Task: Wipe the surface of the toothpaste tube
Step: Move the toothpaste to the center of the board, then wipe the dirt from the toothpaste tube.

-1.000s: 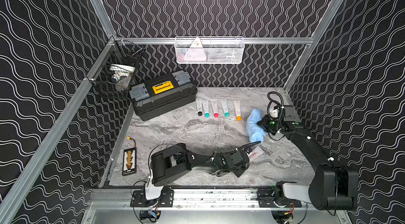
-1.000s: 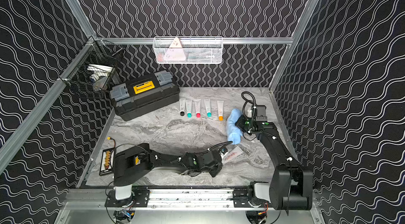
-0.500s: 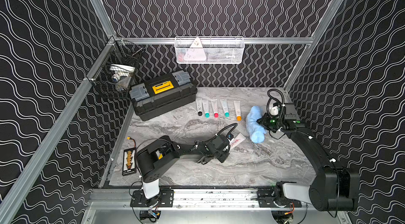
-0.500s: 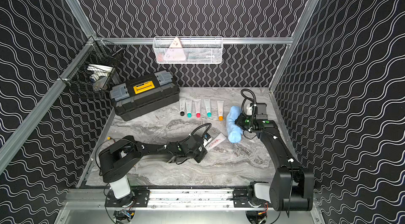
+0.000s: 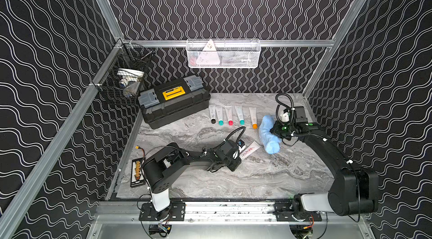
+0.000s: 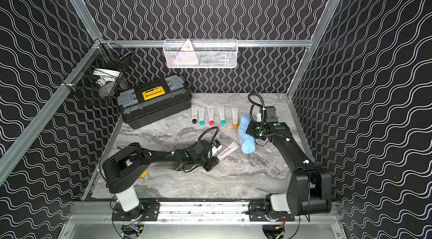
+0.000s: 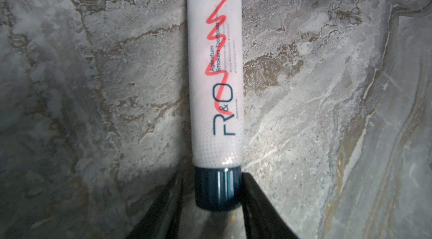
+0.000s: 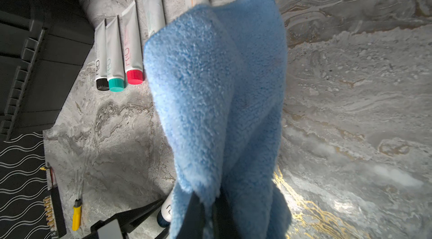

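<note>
Tube (image 7: 215,74) shifted leftward | left gripper (image 7: 211,175) now parted, apparently released | right gripper (image 8: 209,200) clamps cloth (image 8: 210,85)

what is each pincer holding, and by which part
Right pincer: shut on the blue cloth, pinching it bunched near the middle. Left pincer: open astride the dark cap of the toothpaste tube, gap on one side, so nothing held.

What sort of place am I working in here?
Likely a staged robot test booth, not a real room: patterned walls on a metal frame, a marble-look tabletop, and a toolbox beside a neat row of toothpaste tubes.
</note>
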